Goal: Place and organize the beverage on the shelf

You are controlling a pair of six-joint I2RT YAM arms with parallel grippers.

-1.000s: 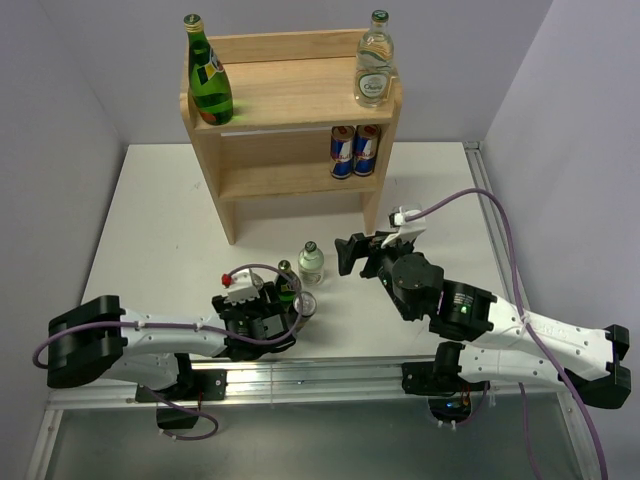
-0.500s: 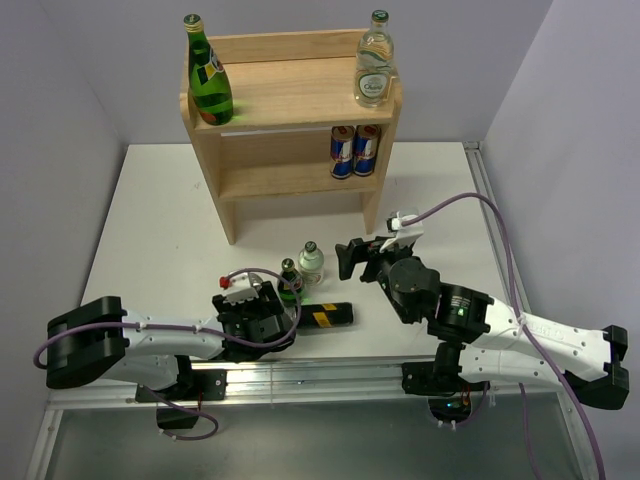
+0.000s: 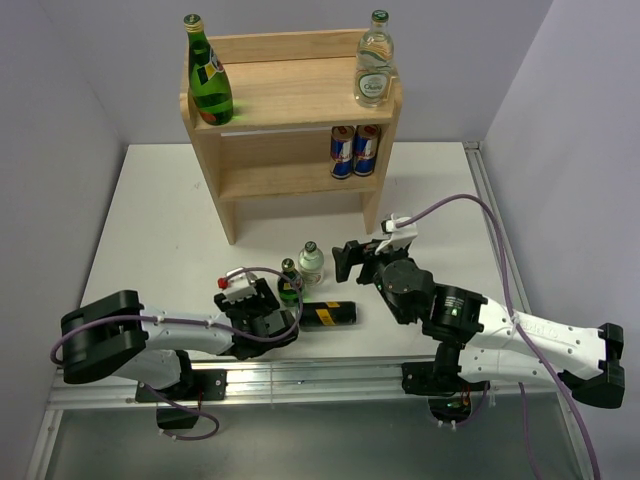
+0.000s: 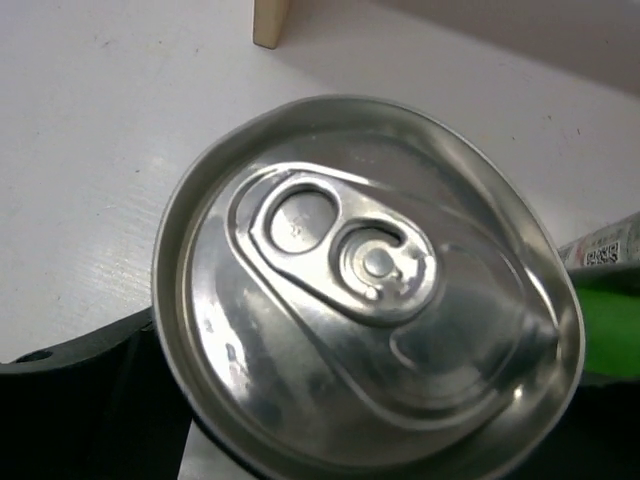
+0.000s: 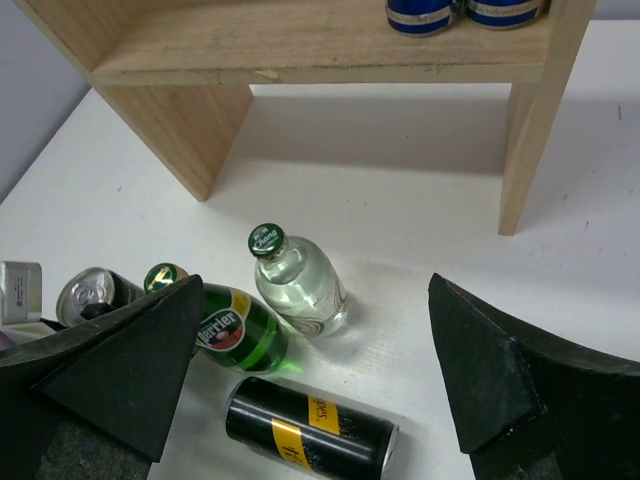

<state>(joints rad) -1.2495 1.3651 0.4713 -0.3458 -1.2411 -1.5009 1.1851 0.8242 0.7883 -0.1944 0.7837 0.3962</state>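
Observation:
The light-wood shelf (image 3: 290, 98) stands at the back of the table. In front of it are a small green Perrier bottle (image 3: 289, 283) and a small clear bottle (image 3: 311, 262), both upright. A black can with a yellow label (image 3: 328, 316) lies on its side beside them. My left gripper (image 3: 270, 312) is low on the table, closing on a silver-topped can (image 4: 370, 300) that fills the left wrist view. That can also shows in the right wrist view (image 5: 85, 293), tilted beside the green bottle (image 5: 235, 330). My right gripper (image 3: 350, 258) hangs open above the clear bottle (image 5: 300, 285) and the black can (image 5: 310, 430).
On the shelf's top board stand a tall green bottle (image 3: 209, 80) at the left and a clear bottle (image 3: 374, 72) at the right. Two blue and silver cans (image 3: 354, 150) stand at the right of the lower board. The shelf's legs (image 5: 525, 130) are just beyond the bottles.
The black can, upright by my left gripper a second ago, now lies on its side to the right. My left jaws have closed in. The right arm has sunk slightly.

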